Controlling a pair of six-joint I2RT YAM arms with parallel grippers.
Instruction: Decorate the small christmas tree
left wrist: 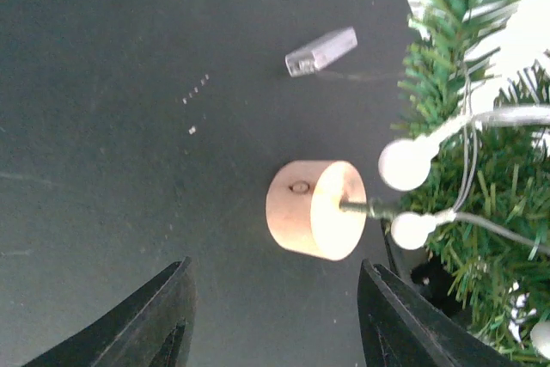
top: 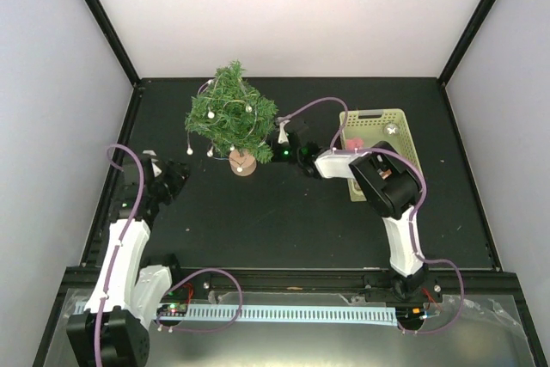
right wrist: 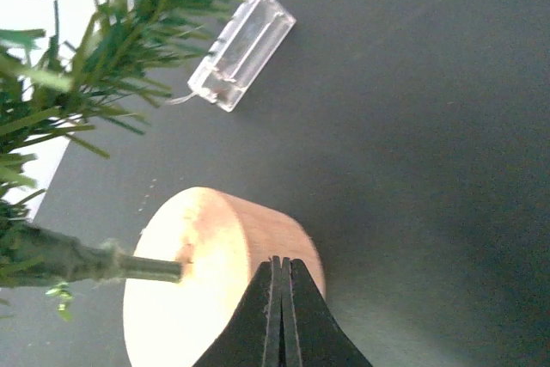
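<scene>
Right pincer (right wrist: 277, 266) is clenched on nothing, just right of the small christmas tree (top: 230, 113); left pincer (left wrist: 277, 277) is released, empty, facing its wood base (left wrist: 314, 210).

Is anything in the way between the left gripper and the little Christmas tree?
Nothing visible. Only bare table lies between the left gripper and the wooden base of the tree; the clear box lies past it.
</scene>
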